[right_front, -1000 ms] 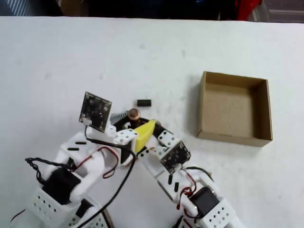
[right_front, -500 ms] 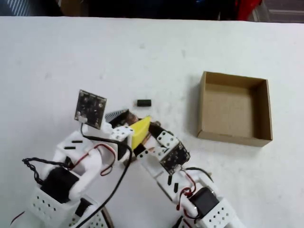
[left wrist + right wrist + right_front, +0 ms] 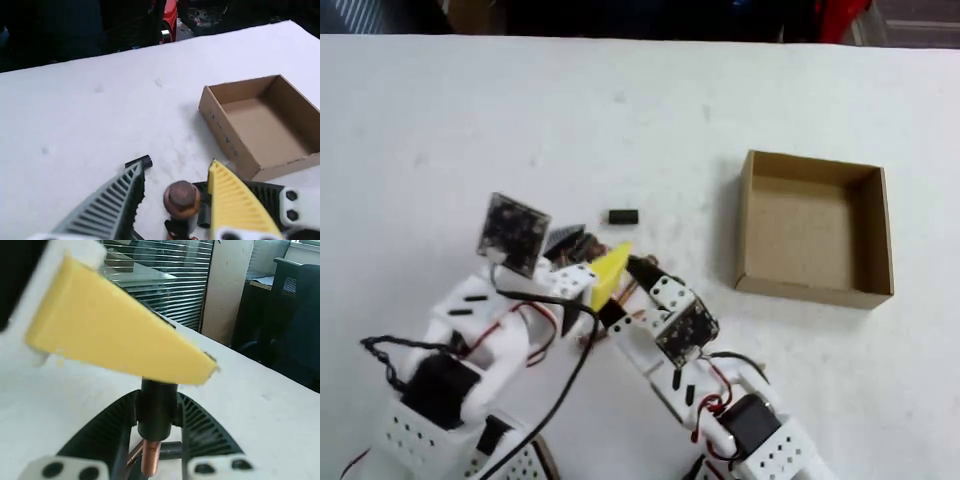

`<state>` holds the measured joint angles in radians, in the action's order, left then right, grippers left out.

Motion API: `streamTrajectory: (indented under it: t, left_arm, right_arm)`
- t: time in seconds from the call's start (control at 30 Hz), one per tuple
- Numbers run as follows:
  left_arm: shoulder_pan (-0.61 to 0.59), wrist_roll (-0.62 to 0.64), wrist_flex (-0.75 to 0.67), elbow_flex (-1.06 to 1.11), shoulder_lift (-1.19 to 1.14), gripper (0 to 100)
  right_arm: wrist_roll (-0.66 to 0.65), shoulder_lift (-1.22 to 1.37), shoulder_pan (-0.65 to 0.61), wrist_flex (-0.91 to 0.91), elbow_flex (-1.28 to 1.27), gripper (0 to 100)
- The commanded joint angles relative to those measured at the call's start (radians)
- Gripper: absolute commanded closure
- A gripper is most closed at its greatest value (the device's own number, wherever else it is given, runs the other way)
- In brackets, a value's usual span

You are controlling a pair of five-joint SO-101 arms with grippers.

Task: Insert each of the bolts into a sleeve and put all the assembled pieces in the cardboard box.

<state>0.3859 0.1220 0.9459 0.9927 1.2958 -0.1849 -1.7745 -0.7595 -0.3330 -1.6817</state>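
The right claw (image 3: 156, 427) is clamped on a black sleeve (image 3: 156, 407) with a copper bolt (image 3: 182, 196) through it (shaft poking out one end, round head at the other). The left claw (image 3: 176, 170) stands parted, its grey and yellow fingers (image 3: 227, 200) on either side of the bolt head. Just beyond the grey finger a spare sleeve (image 3: 138, 162) lies on the table (image 3: 75, 115). The box (image 3: 260, 125) sits farther off, past the yellow finger.
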Motion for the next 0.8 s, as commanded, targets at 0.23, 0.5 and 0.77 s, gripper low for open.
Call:
streamTrajectory:
  t: [0.23, 0.5, 0.77]
  left_arm:
    - [-0.239, -0.009, 0.014, -0.052, 0.298, 78]
    - [-0.361, -0.011, 0.155, -0.052, 0.375, 79]
    - [-0.363, -0.075, 0.249, -0.051, 0.38, 96]
  right_arm:
    - [-0.011, -0.007, -0.004, -0.028, -0.009, 98.3]
    - [-0.011, -0.007, 0.065, -0.03, -0.008, 98.3]
    - [-0.011, -0.007, 0.166, -0.074, 0.054, 98.3]
